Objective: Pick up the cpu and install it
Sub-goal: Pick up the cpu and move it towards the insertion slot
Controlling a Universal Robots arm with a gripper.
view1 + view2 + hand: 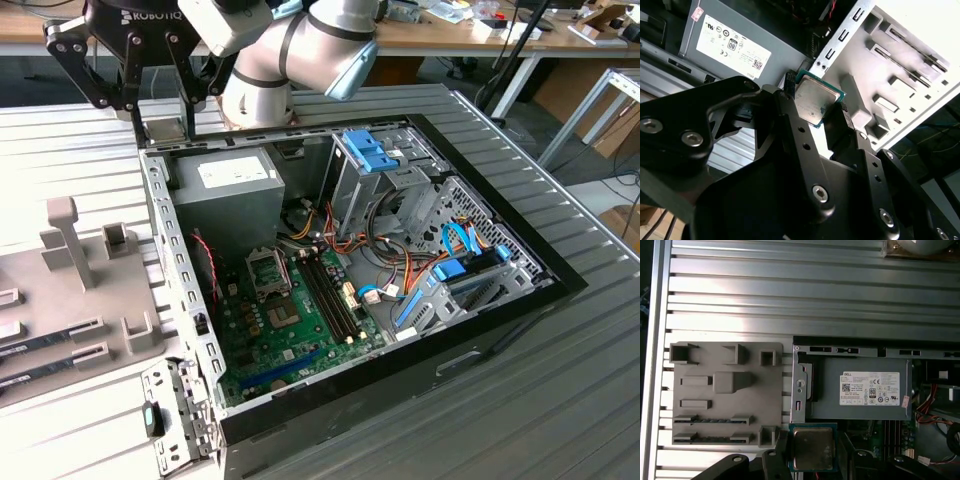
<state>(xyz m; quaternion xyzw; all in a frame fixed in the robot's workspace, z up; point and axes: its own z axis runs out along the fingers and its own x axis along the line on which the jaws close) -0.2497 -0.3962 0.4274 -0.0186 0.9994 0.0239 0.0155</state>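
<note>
pinching the cpu (817, 102) by two opposite edges, the gripper (814, 106) has its fingers (792, 120) pressed onto the thin green rim, metal lid showing in both wrist views. judged light and stiff, slick on the lid, fragile on the hidden contact face; an edge hold suits it. chip sits at the very fingertips, centred between them. beyond it lie the power supply (860, 387) and grey parts tray (727, 390). gripper hangs upper left in the exterior view, over the case (157, 200) corner; socket (268, 268) near frame centre, well apart.
</note>
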